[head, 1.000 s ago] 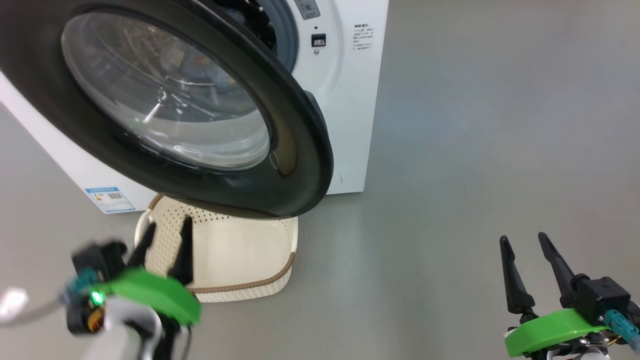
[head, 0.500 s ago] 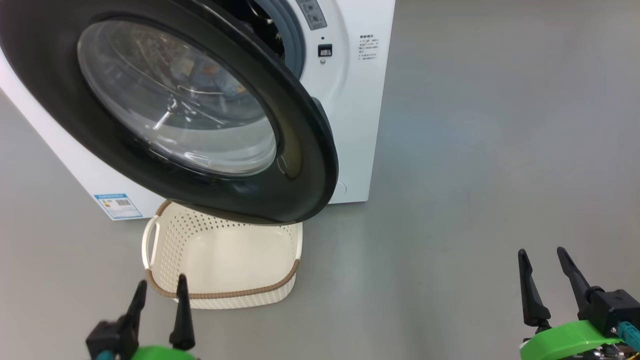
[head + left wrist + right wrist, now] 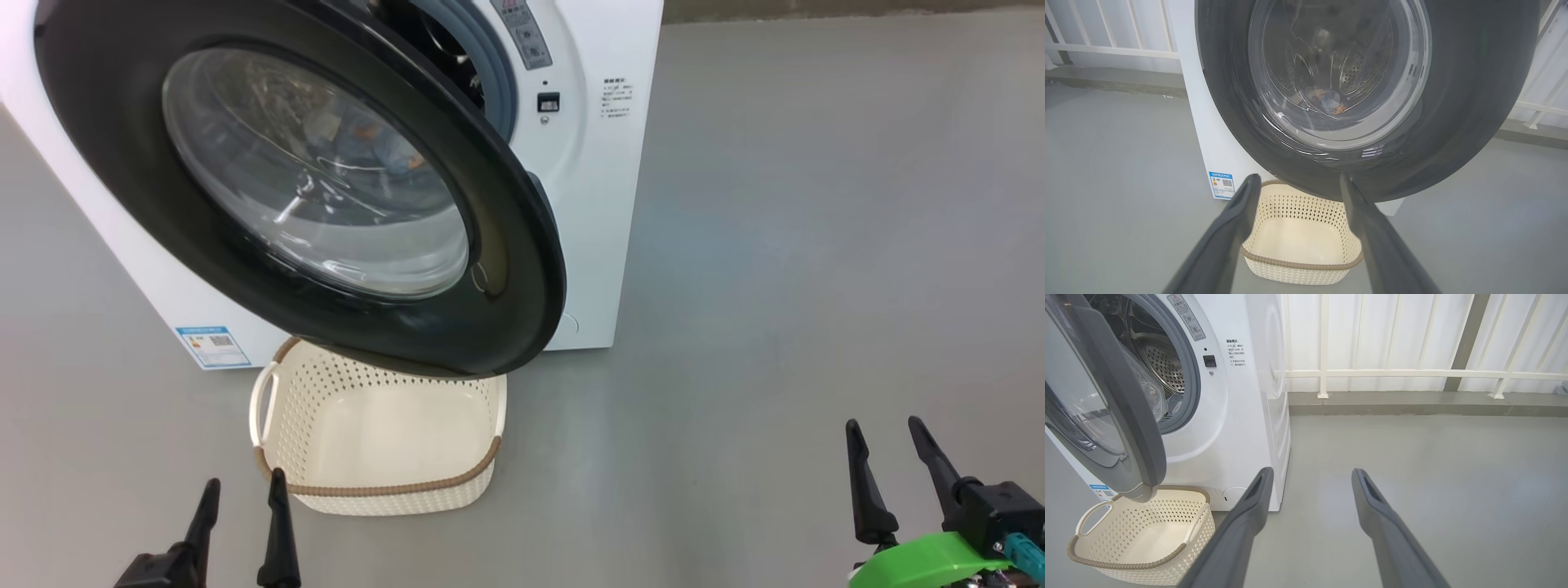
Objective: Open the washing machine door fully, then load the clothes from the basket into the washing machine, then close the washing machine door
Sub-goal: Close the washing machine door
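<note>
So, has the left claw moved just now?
Yes. The left claw has pulled back toward the robot: before, its tips were over the basket; now they are at its near rim.

**Door hides much**

The washing machine door (image 3: 506, 269), cut by the head view's top edge, hides the far rim of the basket (image 3: 384, 490). Through its glass the clothes (image 3: 1327, 102) are a blur. The blue label (image 3: 212, 347) is too small to read.
</note>
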Motion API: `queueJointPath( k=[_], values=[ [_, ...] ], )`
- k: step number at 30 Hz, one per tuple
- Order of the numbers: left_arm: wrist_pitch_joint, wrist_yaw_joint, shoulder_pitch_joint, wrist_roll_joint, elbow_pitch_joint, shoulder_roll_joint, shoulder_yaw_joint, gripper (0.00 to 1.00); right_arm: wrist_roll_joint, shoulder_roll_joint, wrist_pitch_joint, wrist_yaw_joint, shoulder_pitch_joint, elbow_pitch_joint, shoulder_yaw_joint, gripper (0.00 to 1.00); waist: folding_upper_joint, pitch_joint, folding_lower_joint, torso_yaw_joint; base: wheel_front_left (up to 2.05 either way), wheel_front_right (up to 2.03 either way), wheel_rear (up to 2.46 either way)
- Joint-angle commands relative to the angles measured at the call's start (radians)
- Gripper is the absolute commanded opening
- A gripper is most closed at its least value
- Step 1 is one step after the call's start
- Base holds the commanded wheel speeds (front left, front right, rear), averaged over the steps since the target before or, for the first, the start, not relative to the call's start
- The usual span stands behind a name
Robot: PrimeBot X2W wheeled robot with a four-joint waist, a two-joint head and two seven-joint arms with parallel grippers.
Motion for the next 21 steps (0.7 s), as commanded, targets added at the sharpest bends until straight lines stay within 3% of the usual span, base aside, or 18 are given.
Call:
queueJointPath(
  k=[1, 2, 3, 4, 14, 21],
  values=[
    [-0.007, -0.004, -0.011, -0.007, -0.028, 0.004, 0.031, 1.00, -0.009, -0.008, -0.008, 0.002, 0.001, -0.014, 0.025, 0.37, 0.0000, -0.008, 0.0000, 0.005, 0.00, 0.00, 0.00],
    [-0.007, -0.003, -0.009, -0.011, -0.029, 0.004, 0.029, 1.00, -0.009, -0.008, -0.008, 0.002, 0.002, -0.011, 0.027, 0.27, 0.0000, -0.009, 0.0000, 0.006, 0.00, 0.00, 0.00],
    [-0.007, 0.000, -0.008, -0.015, -0.030, 0.004, 0.025, 1.00, -0.007, -0.008, -0.008, 0.002, 0.003, -0.006, 0.028, 0.08, 0.0000, -0.011, 0.0000, 0.007, 0.00, 0.00, 0.00],
    [-0.007, 0.001, -0.008, -0.017, -0.031, 0.004, 0.023, 1.00, -0.007, -0.008, -0.008, 0.002, 0.003, -0.003, 0.029, 0.00, 0.0000, -0.012, 0.0000, 0.007, 0.00, 0.00, 0.00],
    [-0.007, 0.010, -0.007, -0.022, -0.026, 0.004, 0.016, 1.00, 0.001, -0.008, -0.008, 0.002, -0.007, -0.012, 0.035, 0.00, 0.0000, -0.014, 0.0000, 0.008, 0.00, 0.00, 0.00],
    [-0.007, 0.013, -0.008, -0.022, -0.027, 0.004, 0.013, 1.00, 0.020, -0.008, -0.008, 0.002, -0.069, -0.107, 0.062, 0.00, 0.0000, -0.011, 0.0000, 0.010, 0.00, 0.00, 0.00]
  ],
)
